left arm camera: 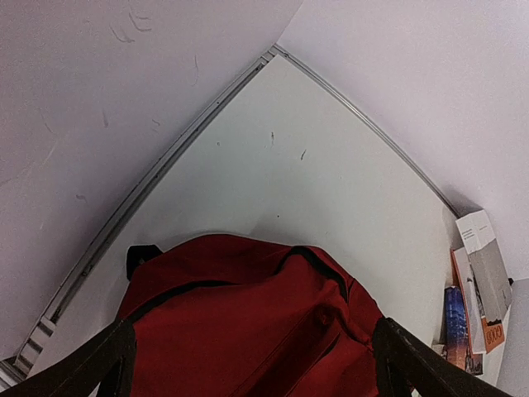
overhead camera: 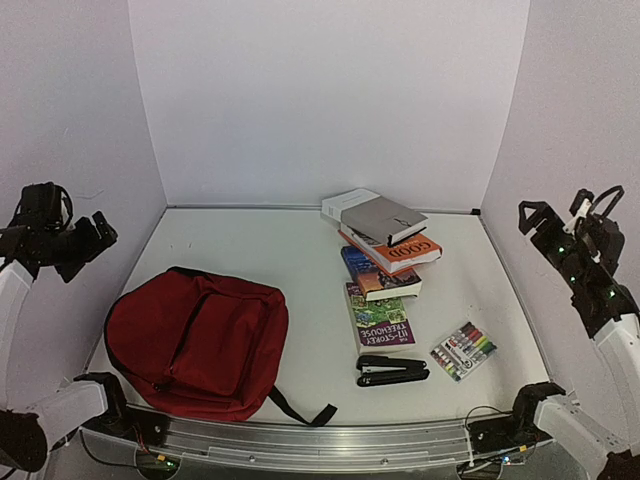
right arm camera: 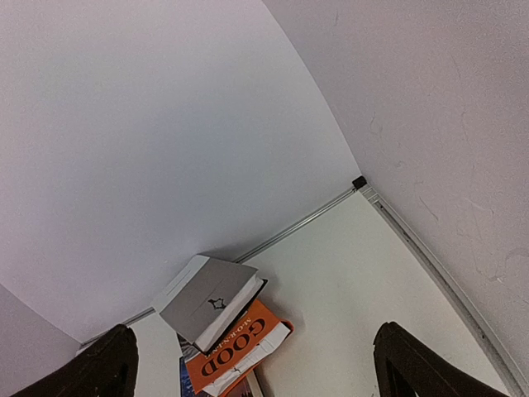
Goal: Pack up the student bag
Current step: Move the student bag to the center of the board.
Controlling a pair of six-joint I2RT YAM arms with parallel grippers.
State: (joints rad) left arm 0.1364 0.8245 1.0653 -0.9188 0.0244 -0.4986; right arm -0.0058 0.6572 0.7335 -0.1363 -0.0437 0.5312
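Note:
The student bag (overhead camera: 195, 340) is a dark red backpack lying flat at the front left of the table, front pocket up, with a black strap (overhead camera: 305, 411) trailing to its right. It fills the lower part of the left wrist view (left arm camera: 248, 322). My left gripper (overhead camera: 88, 243) is raised by the left wall, above and behind the bag, open and empty. My right gripper (overhead camera: 548, 225) is raised by the right wall, open and empty. In the right wrist view the right gripper (right arm camera: 264, 368) points toward the book stack.
A stack of books stands at the back middle: a grey book (overhead camera: 375, 215) on an orange one (overhead camera: 402, 252), then a blue one (overhead camera: 378, 280). A colourful paperback (overhead camera: 380, 318), a black stapler (overhead camera: 392, 370) and a marker pack (overhead camera: 463, 350) lie nearer the front.

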